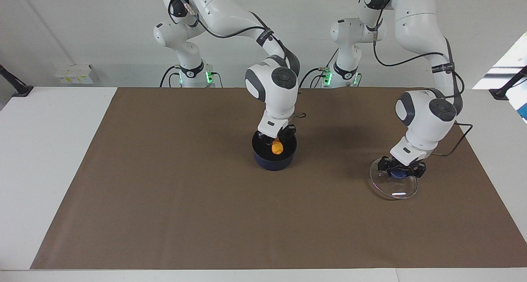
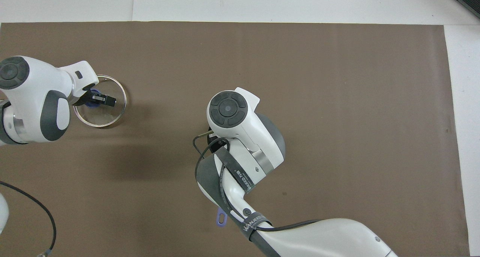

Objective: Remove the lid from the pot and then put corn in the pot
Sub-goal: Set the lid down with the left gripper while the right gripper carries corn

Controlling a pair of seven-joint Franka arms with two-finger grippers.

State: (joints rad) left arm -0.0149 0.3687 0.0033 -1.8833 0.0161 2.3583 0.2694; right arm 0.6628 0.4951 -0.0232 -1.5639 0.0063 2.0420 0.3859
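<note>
The dark blue pot [image 1: 273, 160] stands mid-mat. My right gripper [image 1: 276, 144] is down at its mouth, shut on the yellow-orange corn [image 1: 278, 148], which hangs just inside the rim. In the overhead view my right arm hides the pot except the blue end of its handle [image 2: 221, 217], which points toward the robots. The glass lid [image 1: 391, 189] lies on the mat toward the left arm's end, also seen from overhead [image 2: 112, 112]. My left gripper [image 1: 401, 171] is low over it, shut around its blue knob [image 1: 398, 175].
A brown mat [image 1: 164, 199] covers most of the white table [image 1: 49, 150]. A black cable [image 1: 461, 138] from my left arm loops over the mat beside the lid, nearer to the robots.
</note>
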